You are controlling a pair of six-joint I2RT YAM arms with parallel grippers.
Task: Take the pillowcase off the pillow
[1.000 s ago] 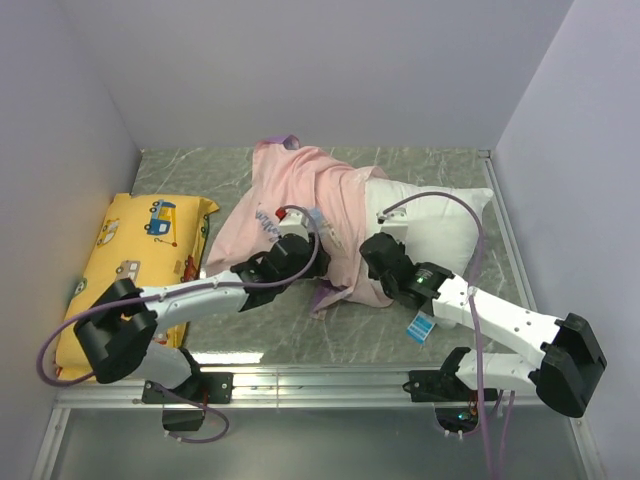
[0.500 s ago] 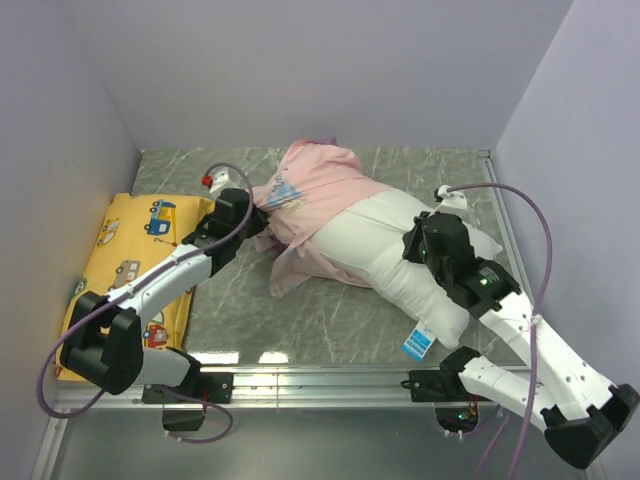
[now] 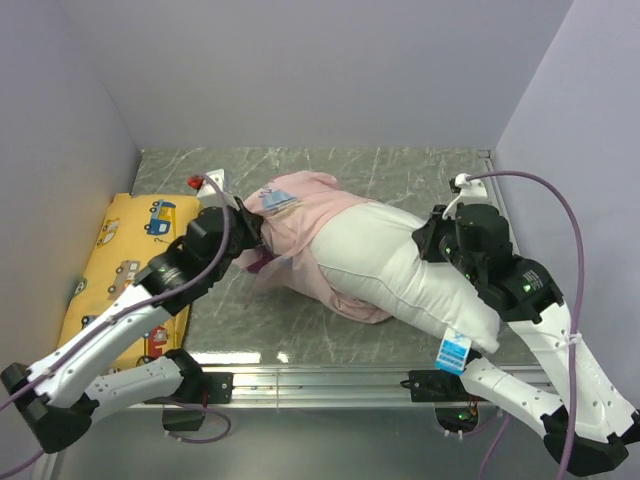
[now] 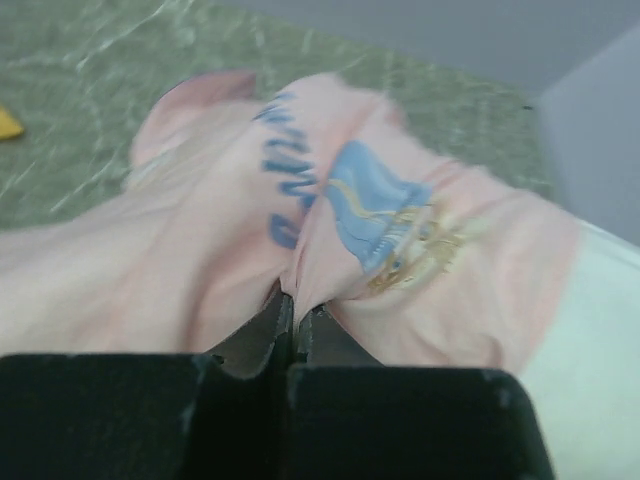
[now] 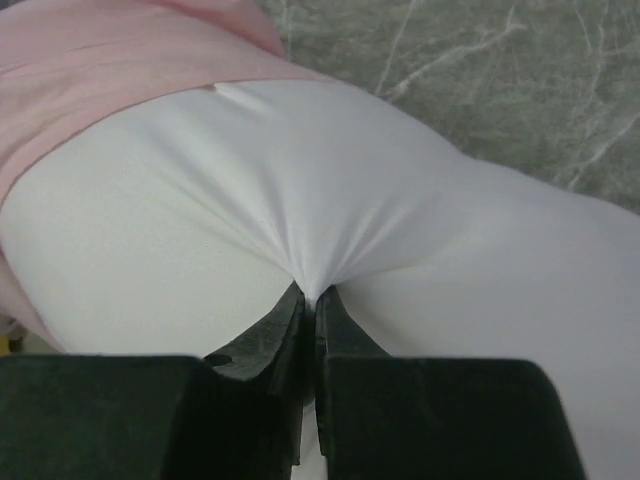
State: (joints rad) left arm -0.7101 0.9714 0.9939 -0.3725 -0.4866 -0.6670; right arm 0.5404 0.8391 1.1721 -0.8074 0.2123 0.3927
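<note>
- Left gripper [image 4: 290, 308] was clamped on a fold of the pillowcase [image 4: 220, 250], bunched just ahead of it.
- Right gripper [image 5: 309, 297] was pinched shut on the pillow [image 5: 300, 190], which lay bared between both grippers.
- Stripping was judged well along; only the pillow's end by the left gripper was covered.
- Next, the grippers would need to be drawn apart until the pillowcase slid free.
- Counted: one pillowcase, one pillow, one cushion [image 3: 120, 265], two grippers.

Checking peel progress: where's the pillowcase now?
In the top view the pillowcase sits left of centre, bunched over the far-left end of the pillow. The left tool pinches it, and the yellow cushion lies to its left.
</note>
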